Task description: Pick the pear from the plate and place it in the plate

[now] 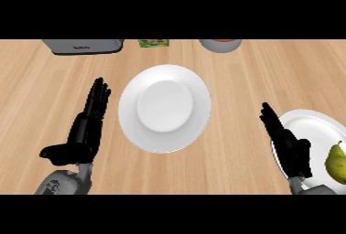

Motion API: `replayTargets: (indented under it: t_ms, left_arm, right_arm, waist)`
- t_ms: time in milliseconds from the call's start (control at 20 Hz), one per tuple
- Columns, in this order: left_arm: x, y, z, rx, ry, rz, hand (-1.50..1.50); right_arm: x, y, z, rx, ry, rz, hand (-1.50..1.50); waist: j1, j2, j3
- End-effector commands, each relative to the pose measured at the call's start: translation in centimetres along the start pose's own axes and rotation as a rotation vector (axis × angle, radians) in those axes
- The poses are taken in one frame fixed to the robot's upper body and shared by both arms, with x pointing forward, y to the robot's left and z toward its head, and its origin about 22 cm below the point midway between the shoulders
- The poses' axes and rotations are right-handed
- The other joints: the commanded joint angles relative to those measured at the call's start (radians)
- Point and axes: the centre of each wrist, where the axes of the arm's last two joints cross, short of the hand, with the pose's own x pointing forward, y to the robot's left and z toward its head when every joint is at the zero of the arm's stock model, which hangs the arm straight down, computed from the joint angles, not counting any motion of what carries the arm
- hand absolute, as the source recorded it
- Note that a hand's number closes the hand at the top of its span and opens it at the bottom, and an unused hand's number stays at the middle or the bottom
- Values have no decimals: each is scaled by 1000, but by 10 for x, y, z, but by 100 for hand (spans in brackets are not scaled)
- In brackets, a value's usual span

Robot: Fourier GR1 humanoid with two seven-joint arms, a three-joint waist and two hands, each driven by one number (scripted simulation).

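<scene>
Looking down from the head view, I see the pear (pixel 336 159) lying on the right plate (pixel 308 122), at that plate's near right part, where the view's right edge cuts both of them off. Its long axis runs nearly straight away from the robot. The narrow stem end points toward the far side of the counter (pixel 236 151), tipped slightly left, and the broad base faces the near edge.

My right hand (pixel 289 145) sits just left of the pear and does not touch it. Its fingers are straight and point away, lying over the plate's left rim, so it holds nothing. My left hand (pixel 82 133) is left of the centre plate (pixel 164 108), fingers straight and pointing away, thumb out to the left, also holding nothing. The centre plate is bare.

Along the far edge sit a grey toaster (pixel 82 45), a green packet (pixel 153 43) and a round cup (pixel 220 45).
</scene>
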Motion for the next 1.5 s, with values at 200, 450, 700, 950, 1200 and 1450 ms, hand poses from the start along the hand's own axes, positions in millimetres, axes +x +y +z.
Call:
replayTargets:
  t_ms: [200,450,700,950,1200,1450]
  left_arm:
    - [57,50,-41,-71,-57,-179,0]
    - [48,58,-53,-86,4,-188,0]
    - [50,77,-40,-74,35,-177,0]
    - [61,84,-42,-81,40,-199,0]
    - [68,71,-45,-70,28,-186,0]
    - [67,82,-52,-81,18,-201,0]
  right_arm:
    - [62,-21,-67,129,-55,-110,150]
    - [3,-56,-44,-46,289,590,150]
    - [-24,-25,-19,-288,169,180,-150]
    - [11,-50,-25,-351,23,181,-150]
    - [84,-104,-30,-340,68,374,-150]
    - [115,-125,-34,-240,388,644,-150]
  waist:
    - [46,15,-47]
    - [46,25,-52]
    - [1,8,-49]
    - [6,10,-50]
    - [5,8,-51]
    - [13,9,-54]
